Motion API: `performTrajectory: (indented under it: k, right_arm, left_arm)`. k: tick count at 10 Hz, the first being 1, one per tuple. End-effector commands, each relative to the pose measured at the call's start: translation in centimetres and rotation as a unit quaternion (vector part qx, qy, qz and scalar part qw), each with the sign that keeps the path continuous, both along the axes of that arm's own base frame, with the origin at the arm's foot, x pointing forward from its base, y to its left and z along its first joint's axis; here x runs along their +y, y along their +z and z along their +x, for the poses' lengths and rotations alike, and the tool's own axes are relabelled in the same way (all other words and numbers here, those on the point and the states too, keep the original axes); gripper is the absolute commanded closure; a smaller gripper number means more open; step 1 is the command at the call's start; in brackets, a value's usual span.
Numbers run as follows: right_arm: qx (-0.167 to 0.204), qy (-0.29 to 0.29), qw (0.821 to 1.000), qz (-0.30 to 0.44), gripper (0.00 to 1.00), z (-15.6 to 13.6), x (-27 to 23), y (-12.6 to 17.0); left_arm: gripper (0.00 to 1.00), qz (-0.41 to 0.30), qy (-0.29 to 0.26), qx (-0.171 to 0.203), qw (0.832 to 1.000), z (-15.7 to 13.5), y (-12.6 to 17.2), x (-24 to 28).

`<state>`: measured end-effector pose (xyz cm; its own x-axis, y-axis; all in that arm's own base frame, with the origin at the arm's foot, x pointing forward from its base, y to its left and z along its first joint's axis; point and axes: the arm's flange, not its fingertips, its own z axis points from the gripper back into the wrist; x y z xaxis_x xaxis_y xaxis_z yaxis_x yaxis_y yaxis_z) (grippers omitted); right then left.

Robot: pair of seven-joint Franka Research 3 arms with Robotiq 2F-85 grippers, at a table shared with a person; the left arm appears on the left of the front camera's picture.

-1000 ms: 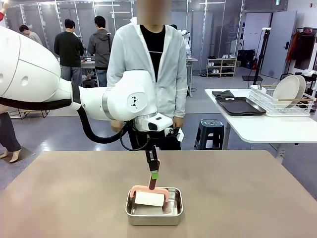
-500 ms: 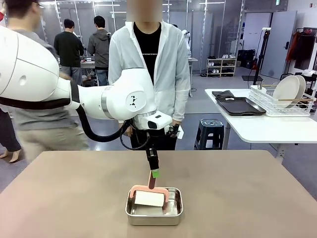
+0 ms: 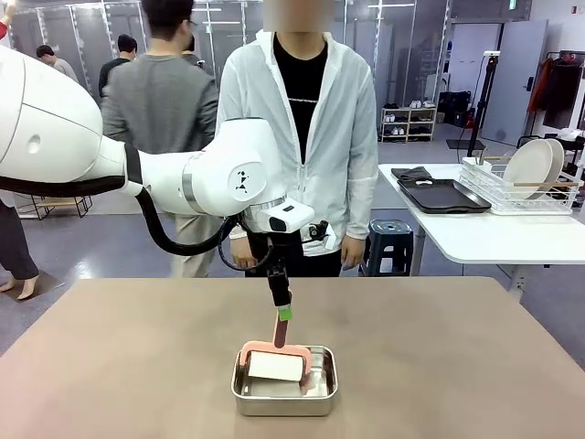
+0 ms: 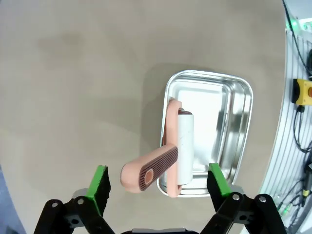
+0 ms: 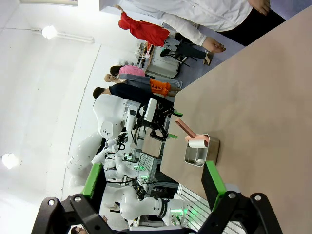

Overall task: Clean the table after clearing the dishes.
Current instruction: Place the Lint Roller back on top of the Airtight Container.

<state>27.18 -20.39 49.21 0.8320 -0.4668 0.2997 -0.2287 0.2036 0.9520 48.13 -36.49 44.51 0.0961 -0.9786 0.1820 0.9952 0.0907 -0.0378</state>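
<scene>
The left gripper [image 4: 158,183], black with green pads, is seen with its jaws spread wide and nothing held, poised directly above the pink plastic handle [image 4: 148,173] of a lint roller with a white paper roll [image 4: 185,148]. The roller is lying in a square steel pan [image 3: 284,380], its handle rising up and out over the pan's rim towards the gripper; in the front view the green fingertip seems to sit just at the handle's top, though contact cannot be confirmed. The right gripper [image 5: 152,185] is likewise held open and empty, well back from the pan. The large tan-brown matte table [image 3: 457,357] is shown bare around the pan, so the clearing is judged done: white plates [image 3: 533,167] are stacked in a wire rack on a white side table, beside black trays [image 3: 441,195]. The cleaning itself appears done, the roller having just been let go. Broad open room is left on every side of the pan; the person [image 3: 306,128] is standing close to the far edge.
</scene>
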Motion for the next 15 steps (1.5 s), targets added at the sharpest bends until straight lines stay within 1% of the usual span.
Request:
performTrajectory:
  k: [1,2,3,4,15]
  right_arm:
    - [-0.005,0.002,1.0,0.001,0.0,0.0,0.1,0.3]
    - [-0.005,0.002,1.0,0.001,0.0,0.0,0.1,0.3]
    - [-0.005,0.002,1.0,0.001,0.0,0.0,0.1,0.3]
    - [-0.005,0.002,1.0,0.001,0.0,0.0,0.1,0.3]
    - [-0.005,0.002,1.0,0.001,0.0,0.0,0.1,0.3]
  left_arm:
    - [0.0,-0.004,-0.006,-0.016,1.0,-0.4,0.0,0.9]
    - [0.0,-0.006,-0.004,-0.016,1.0,-0.4,0.0,1.0]
    - [0.0,-0.011,-0.016,-0.023,1.0,-0.5,0.4,1.2]
    - [0.0,-0.002,0.002,-0.004,1.0,0.2,0.2,0.2]
    - [0.0,-0.003,-0.001,-0.004,1.0,0.3,0.1,0.1]
